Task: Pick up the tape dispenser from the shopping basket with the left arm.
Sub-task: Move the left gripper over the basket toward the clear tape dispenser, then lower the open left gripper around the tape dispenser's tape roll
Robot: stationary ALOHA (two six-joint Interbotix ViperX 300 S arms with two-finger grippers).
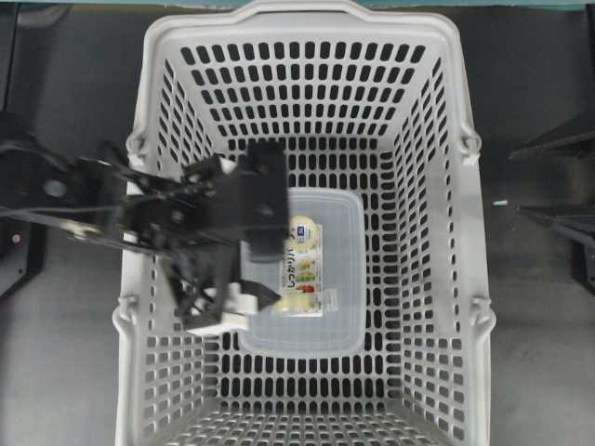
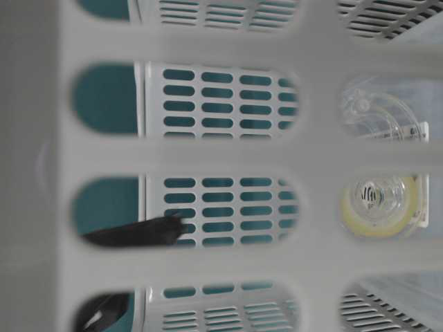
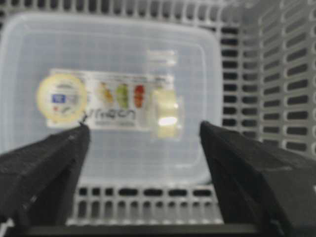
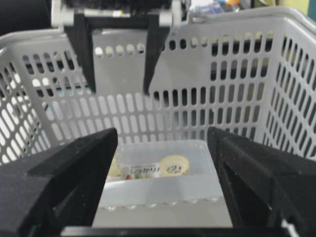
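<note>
Left gripper (image 3: 143,148) hangs inside the shopping basket (image 1: 469,223), jaws spread wide, nothing held. The tape dispenser (image 3: 165,112) lies just ahead and below, between the fingertip lines, on the clear tray (image 3: 29,148); its long axis can't be judged from here. Right gripper (image 4: 163,163), also released, waits outside the basket, much farther. Basket wall close on the gripper's right, open room to the left
</note>
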